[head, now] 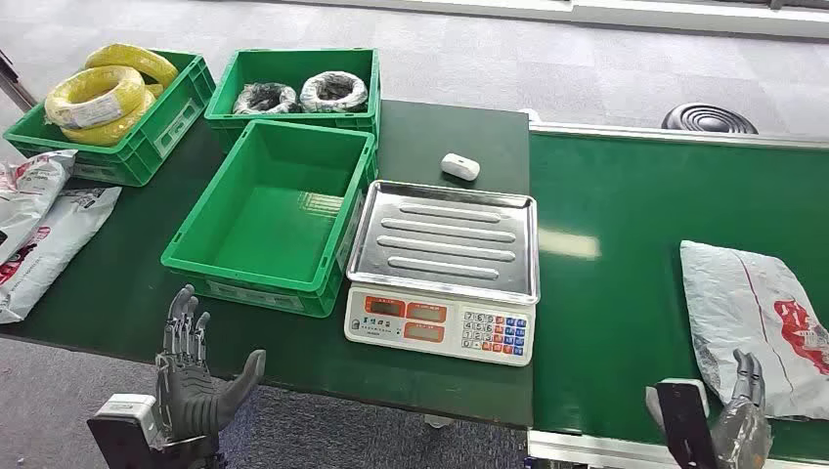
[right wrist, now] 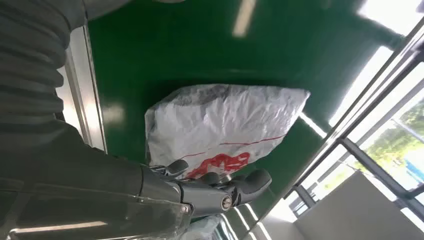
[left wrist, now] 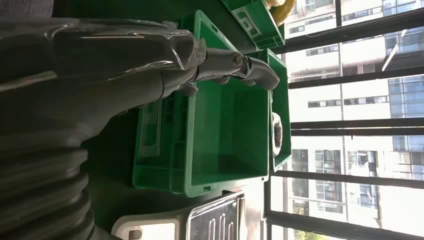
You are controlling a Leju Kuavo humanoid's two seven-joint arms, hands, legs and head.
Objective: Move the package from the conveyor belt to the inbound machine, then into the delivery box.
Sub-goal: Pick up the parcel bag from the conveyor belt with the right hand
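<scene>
Grey plastic mail bags with red print lie at the far left of the dark green table, partly over its edge. Beyond them stands a green crate of yellow cable coils. Next to it a second green crate holds two dark wrapped coils, and directly in front of that one sits a larger green box with nothing inside.

Below the table's near edge the left hand is raised, its fingers pointing up and close together, only the thumb out to the side, holding nothing; in the left wrist view the fingers reach out across the front of the green box.

Just right of the box is a scale with a ribbed steel tray and a white keypad front. Behind it a small white device lies on the table.

Right of the table runs the green conveyor belt, edged with a metal rail. The package, a crinkled grey-white bag with red print, lies flat on the belt near its right side. The right hand is at the package's near edge, fingers pointing up; in the right wrist view the hand has loosely curved fingers held above the package, not yet touching it.
</scene>
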